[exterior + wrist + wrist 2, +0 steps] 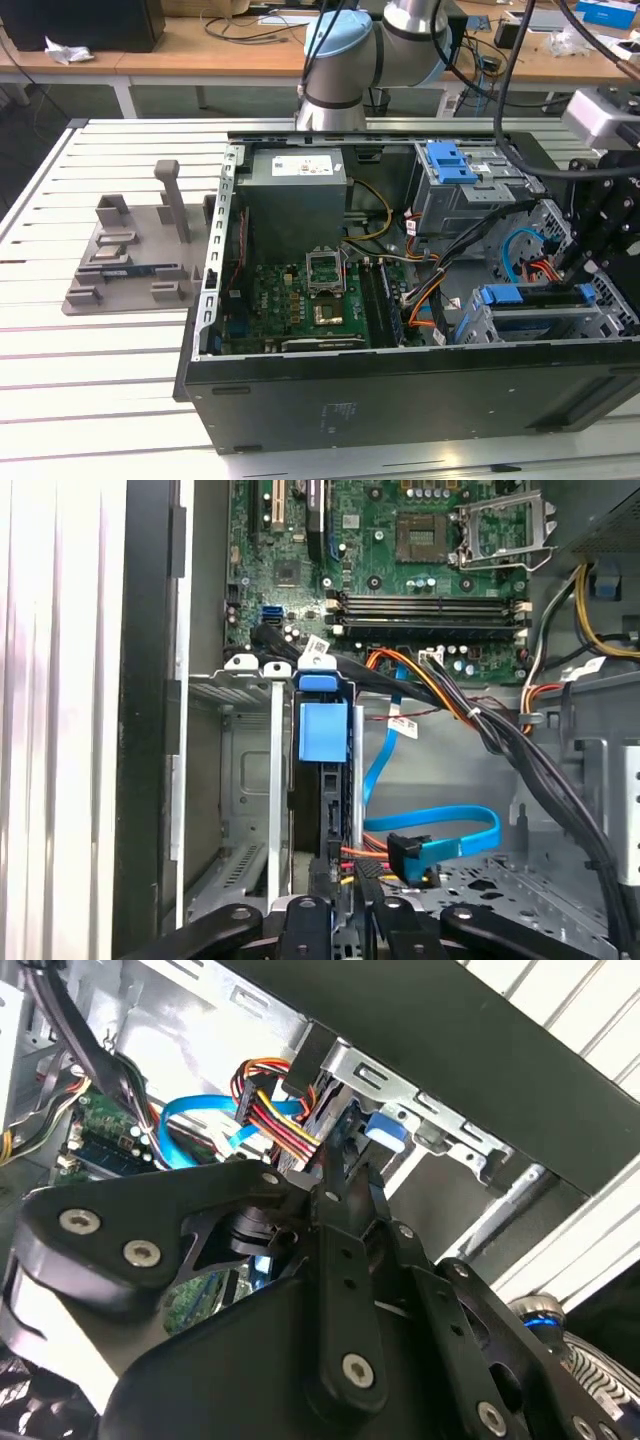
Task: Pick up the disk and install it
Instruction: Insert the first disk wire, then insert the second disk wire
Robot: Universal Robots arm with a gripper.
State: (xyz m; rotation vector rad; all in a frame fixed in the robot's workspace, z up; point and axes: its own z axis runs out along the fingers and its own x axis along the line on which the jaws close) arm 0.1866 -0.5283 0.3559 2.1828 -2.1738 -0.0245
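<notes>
One disk point(323, 730) counted: it stands edge-on in the drive cage point(250, 730), with only its blue rail end and a dark strip of its body visible; the label is hidden inside the cage. One gripper point(345, 915) sits directly at the cage's open side, in line with the disk's edge. It is partly open, but I cannot tell whether it is clamped on the disk. One open computer case point(400, 400) holds the cage. One motherboard point(400, 570) lies beyond the cage, partly covered by a black cable bundle point(520, 760). One blue data cable point(440, 830) loops beside the cage. One blue latch piece point(450, 160) tops a second bay behind the cage. One grey fixture point(130, 260) rests on the slatted table point(100, 400), well apart from the cage.
</notes>
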